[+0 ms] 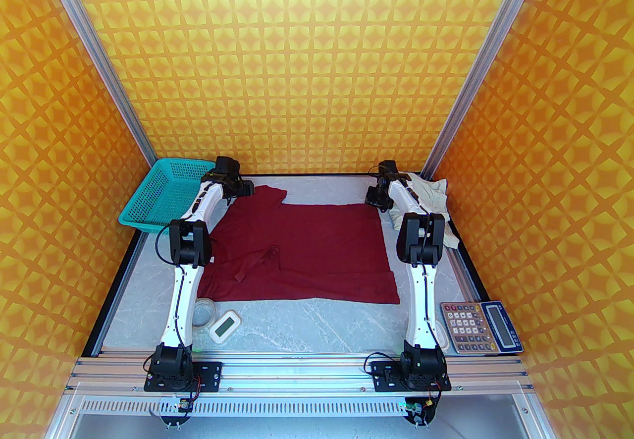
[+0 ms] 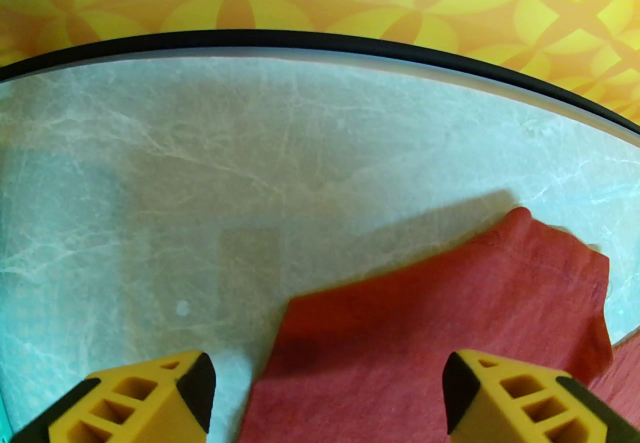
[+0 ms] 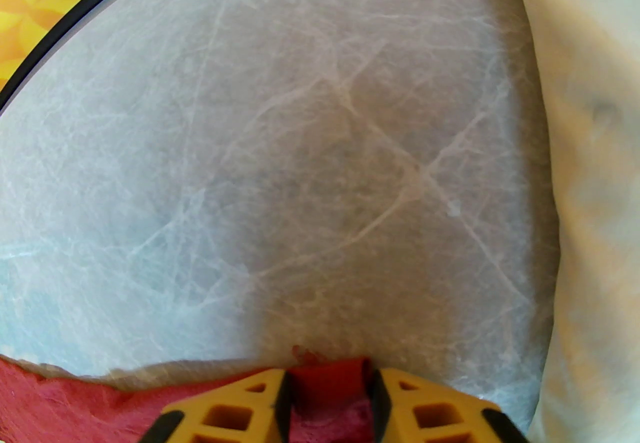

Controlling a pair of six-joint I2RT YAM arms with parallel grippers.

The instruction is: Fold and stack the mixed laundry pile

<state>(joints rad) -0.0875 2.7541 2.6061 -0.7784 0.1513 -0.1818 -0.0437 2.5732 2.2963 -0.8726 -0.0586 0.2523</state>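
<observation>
The dark red T-shirt (image 1: pixel 307 248) lies spread flat across the middle of the table, with a folded flap near its left side. My left gripper (image 1: pixel 245 189) hovers at the shirt's far left corner. In the left wrist view the left gripper (image 2: pixel 327 371) is open, and the red cloth (image 2: pixel 425 311) lies loose below its fingers. My right gripper (image 1: pixel 376 203) is at the far right corner. In the right wrist view the right gripper (image 3: pixel 327 376) is shut on a bunched bit of the shirt's edge (image 3: pixel 75 396). The cream garment (image 1: pixel 433 196) is crumpled just right of that arm, and its cloth (image 3: pixel 590 131) is close beside the fingers.
A teal mesh basket (image 1: pixel 161 194) stands tilted at the far left. A tape roll (image 1: pixel 203 312) and a small white device (image 1: pixel 224 325) lie near the left arm's base. A calculator (image 1: pixel 480 327) sits at the near right. The table's black back edge (image 2: pixel 320 38) is close ahead.
</observation>
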